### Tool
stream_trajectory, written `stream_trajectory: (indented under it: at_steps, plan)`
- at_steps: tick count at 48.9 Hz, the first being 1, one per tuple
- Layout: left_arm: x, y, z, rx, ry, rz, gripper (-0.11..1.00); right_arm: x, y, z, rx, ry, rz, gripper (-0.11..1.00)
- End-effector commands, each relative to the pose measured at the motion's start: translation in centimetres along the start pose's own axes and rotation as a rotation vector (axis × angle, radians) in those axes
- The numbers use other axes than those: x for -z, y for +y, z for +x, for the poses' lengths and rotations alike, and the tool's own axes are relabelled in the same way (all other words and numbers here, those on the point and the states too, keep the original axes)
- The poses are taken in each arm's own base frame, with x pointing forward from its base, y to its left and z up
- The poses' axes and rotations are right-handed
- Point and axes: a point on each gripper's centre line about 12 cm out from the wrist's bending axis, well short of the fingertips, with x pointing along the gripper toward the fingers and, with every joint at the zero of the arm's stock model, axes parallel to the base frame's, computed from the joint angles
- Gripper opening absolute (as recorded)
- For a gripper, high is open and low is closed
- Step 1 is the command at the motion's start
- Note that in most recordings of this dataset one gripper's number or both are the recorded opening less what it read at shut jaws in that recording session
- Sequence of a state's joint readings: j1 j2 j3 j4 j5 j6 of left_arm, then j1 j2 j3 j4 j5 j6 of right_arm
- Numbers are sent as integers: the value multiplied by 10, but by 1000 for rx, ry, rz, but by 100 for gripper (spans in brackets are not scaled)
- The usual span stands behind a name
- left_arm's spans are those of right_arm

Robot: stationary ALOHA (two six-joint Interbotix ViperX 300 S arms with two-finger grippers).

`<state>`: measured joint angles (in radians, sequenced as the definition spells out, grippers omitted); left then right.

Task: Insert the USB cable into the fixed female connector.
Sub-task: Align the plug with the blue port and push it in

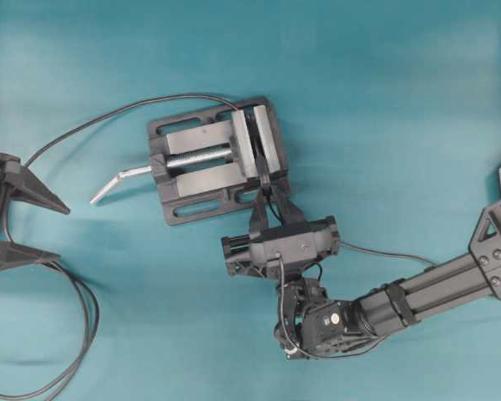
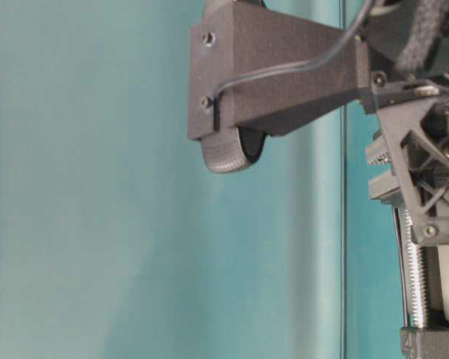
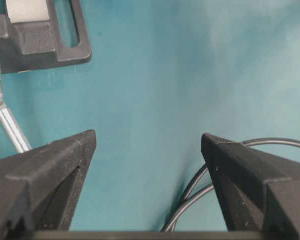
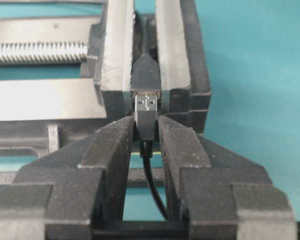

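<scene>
Black fingers of the right hand fill the lower half of the right wrist view, closed narrowly on the plug of the USB cable. The cable's thin black lead drops between the fingers toward the lower edge of the frame. The plug's silvery metal tip stands at the centre of the frame, directly below the mouth of the fixed female connector, which sits clamped between the two grey blocks of the vise. Whether the tip has entered the mouth or only meets it cannot be told.

Governing relation: the plug's long axis runs bottom to top of this frame and appears collinear with the connector's long axis. The connector lies straight ahead of the right hand, toward the top of the frame. The coming move is judged to be a straight push along that axis, with no sideways correction.

In the overhead view, the left hand sits at the left edge, fingers spread wide and holding nothing, well apart from the vise. The right hand is by far the nearer. Both rest over the teal surface.
</scene>
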<state>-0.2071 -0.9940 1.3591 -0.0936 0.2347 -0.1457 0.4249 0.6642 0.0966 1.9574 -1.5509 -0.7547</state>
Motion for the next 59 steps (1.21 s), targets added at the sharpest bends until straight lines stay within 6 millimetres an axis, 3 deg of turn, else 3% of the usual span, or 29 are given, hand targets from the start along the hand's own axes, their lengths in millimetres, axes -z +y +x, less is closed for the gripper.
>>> stream_trajectory:
  at_steps: [1, 39, 59]
  plan:
    - [-5, -2, 0, 7, -13, -8, 100, -25, 7, -3, -21, 20, 68, 20]
    - [-7, -2, 0, 9, -29, -8, 100, -36, 0, -4, -12, 10, 74, 20]
    - [-6, -2, 0, 8, -25, -8, 100, -31, -6, 12, 1, 14, 54, 20]
